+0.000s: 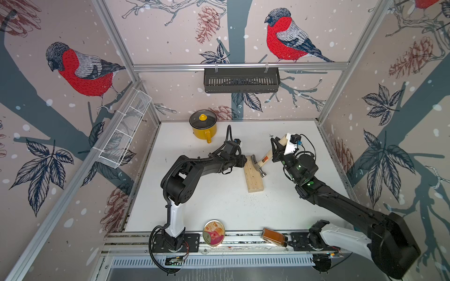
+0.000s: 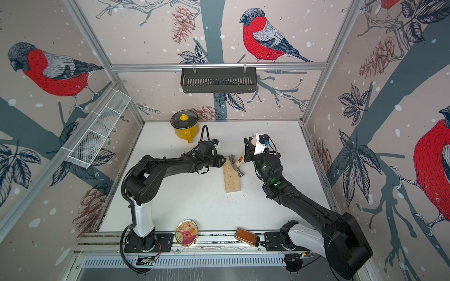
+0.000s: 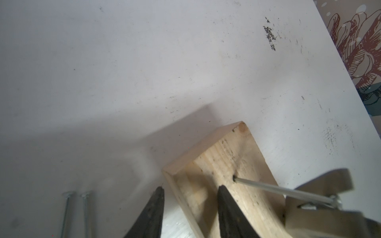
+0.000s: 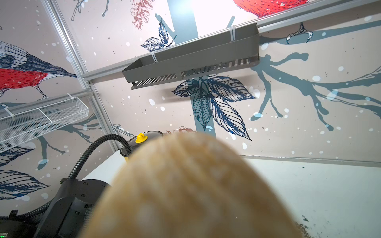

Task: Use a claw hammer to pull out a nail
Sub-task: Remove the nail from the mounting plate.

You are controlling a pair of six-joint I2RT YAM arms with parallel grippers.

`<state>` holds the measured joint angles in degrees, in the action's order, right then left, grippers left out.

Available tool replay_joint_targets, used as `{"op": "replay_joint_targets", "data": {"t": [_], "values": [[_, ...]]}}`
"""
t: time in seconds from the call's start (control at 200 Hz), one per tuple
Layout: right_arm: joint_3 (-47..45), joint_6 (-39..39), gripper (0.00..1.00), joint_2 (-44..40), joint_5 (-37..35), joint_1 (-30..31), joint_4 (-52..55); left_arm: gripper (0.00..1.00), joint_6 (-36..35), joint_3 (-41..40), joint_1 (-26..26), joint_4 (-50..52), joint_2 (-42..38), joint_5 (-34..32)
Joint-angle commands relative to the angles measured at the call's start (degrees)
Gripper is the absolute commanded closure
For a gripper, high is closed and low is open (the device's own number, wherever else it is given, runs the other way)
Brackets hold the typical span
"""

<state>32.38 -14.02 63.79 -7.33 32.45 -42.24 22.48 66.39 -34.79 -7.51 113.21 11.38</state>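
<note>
Step in hand: levering, by my reading. The nail point(image 3: 284, 191) leans out of the wood block point(image 3: 237, 156) with most of its shank bare and its head caught in the claw. Only the tip sits in the hole.
Next move: probably a further roll of the head on the wood, or a pull along the shank's line. The block needs holding down so it does not rise with the nail.
Right gripper point(image 1: 277, 146): jaws clamped on the claw hammer point(image 1: 266, 158), near the butt of the pale handle. The butt fills the right wrist view, blurred.
Left gripper point(image 3: 190, 188): jaws part-way apart, nothing visibly clamped between them. One fingertip point(image 3: 226, 206) is on the block's top face, the other just off its long edge above the table point(image 3: 144, 61). It looks like bracing; I cannot tell how hard it presses.
Hammer position: in both top views the claw lies toward 12 o'clock from the block's middle and the striking face toward 3. The handle rises toward 1–2 o'clock.
Block: near the table centre, long axis roughly 12 to 6.
Loose nails point(image 3: 67, 212): two, flat on the table beside the left fingers.
Outer items: yellow pot point(image 1: 203, 129) at 11 o'clock by the back wall. Round tin point(image 1: 214, 232) at 6 and brown jar point(image 1: 274, 237) at 5, both at the front rail.
</note>
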Motion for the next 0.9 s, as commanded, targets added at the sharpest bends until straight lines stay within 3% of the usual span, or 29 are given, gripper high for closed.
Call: {"op": "replay_joint_targets", "data": {"t": [0.0, 0.896], "values": [[-0.13, -3.12, 1.00, -0.64, 0.14, -0.03, -4.52, 0.57, -0.19, -0.36, 0.16, 8.44, 0.95, -3.23], [4.30, -1.58, 1.00, -6.64, -0.37, -0.28, 1.19, 0.57, -0.29, -1.28, 0.33, 7.51, -0.27, -2.87]]}}
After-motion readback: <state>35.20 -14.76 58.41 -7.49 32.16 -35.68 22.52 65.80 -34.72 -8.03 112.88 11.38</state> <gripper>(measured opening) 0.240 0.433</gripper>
